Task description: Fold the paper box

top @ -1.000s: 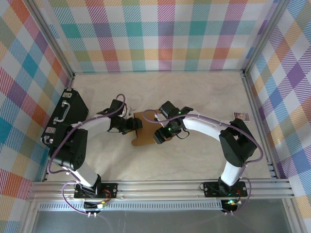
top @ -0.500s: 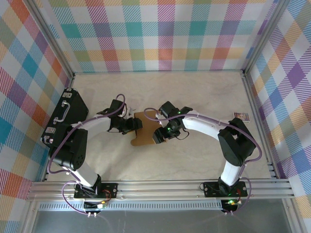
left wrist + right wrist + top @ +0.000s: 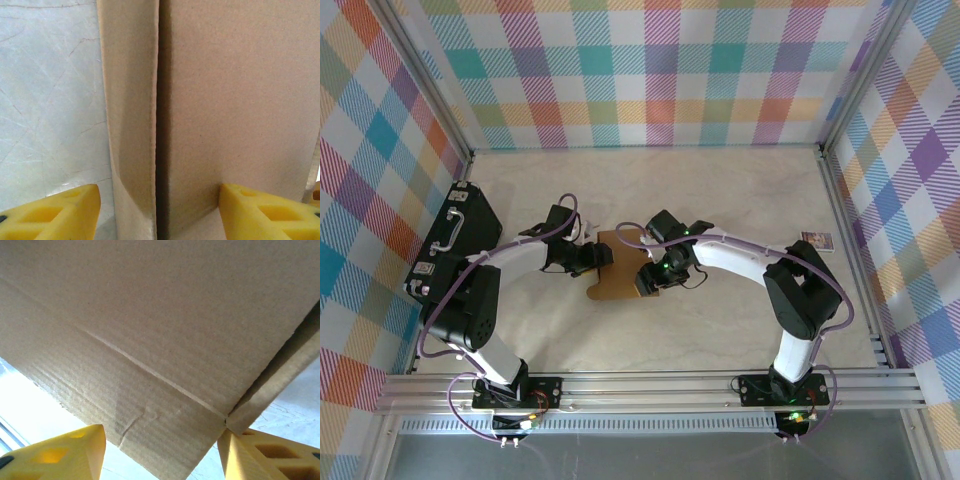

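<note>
Shifted since a second ago: right arm's elbow and forearm, and paper box, slightly toward the left; left arm unchanged in place.

Paper box [image 3: 612,268] – brown corrugated cardboard, partly folded, on the table [image 3: 720,190] just left of centre, between the two grippers.

Left arm – reaches forward from its base, bends at the elbow and turns inward, forearm running rightward. Left gripper [image 3: 598,258] meets the box's left side. The left wrist view has two upright cardboard panels with a dark slit between them, set between the yellow fingers [image 3: 60,212]. Jaws apart: one finger stands clear beside the thin flap, the other sits at the wide panel's edge.

Right arm – rises from its base, folds at the elbow on the right, forearm running leftward and slightly away. Right gripper [image 3: 650,278] is at the box's right side. The right wrist view looks down at a creased panel and a box corner above the yellow fingers [image 3: 65,452]. Jaws apart, straddling that corner; the finger nearest the corner possibly touches it, hard to tell.

Other items – black case [image 3: 455,245] at the table's left edge; small packet [image 3: 816,240] at the right edge, well apart from the box.
</note>
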